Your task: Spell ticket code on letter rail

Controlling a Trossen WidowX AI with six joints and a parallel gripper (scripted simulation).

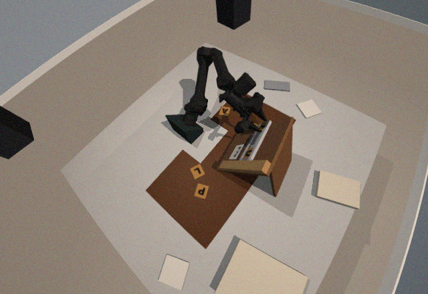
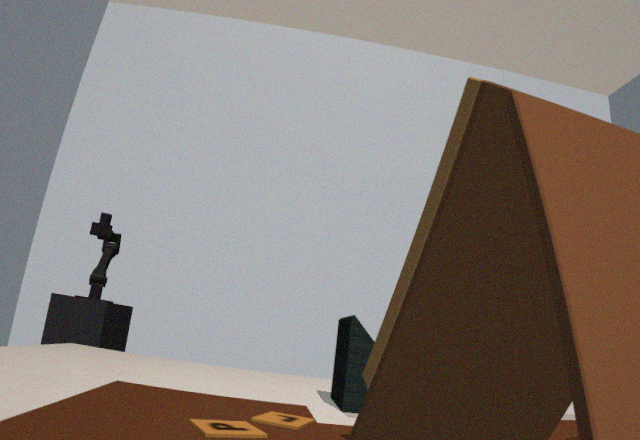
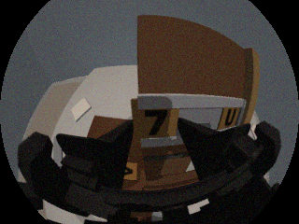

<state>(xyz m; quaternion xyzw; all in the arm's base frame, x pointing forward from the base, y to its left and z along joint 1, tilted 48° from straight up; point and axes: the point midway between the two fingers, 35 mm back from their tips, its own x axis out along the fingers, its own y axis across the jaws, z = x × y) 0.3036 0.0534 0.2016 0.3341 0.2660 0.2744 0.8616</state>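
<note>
Reaching over from its dark green base (image 1: 179,130) (image 2: 347,373), my arm (image 1: 201,87) rises to a high elbow, then folds down toward the board (image 1: 276,139) (image 2: 465,290) (image 3: 192,58), its wrist at the end of the letter rail (image 1: 261,140) (image 3: 187,101) away from the board's end block (image 1: 247,166) (image 3: 252,89). My gripper (image 1: 256,121) (image 3: 156,122) has its fingers clamped on the tile marked 7 (image 3: 156,123). In the wrist view that tile is at the rail's left end, its figure reading upright and its face tipped back with the board; its long axis I can't tell. The U tile (image 1: 248,152) (image 3: 230,118) sits in the rail beside the end block, a gap between it and the 7. Off the rail's block end, the L tile (image 1: 197,171) (image 2: 282,418) and the P tile (image 1: 201,191) (image 2: 227,427) lie flat, apart; the A tile (image 1: 225,111) (image 3: 131,171) lies near the rail's other end.
</note>
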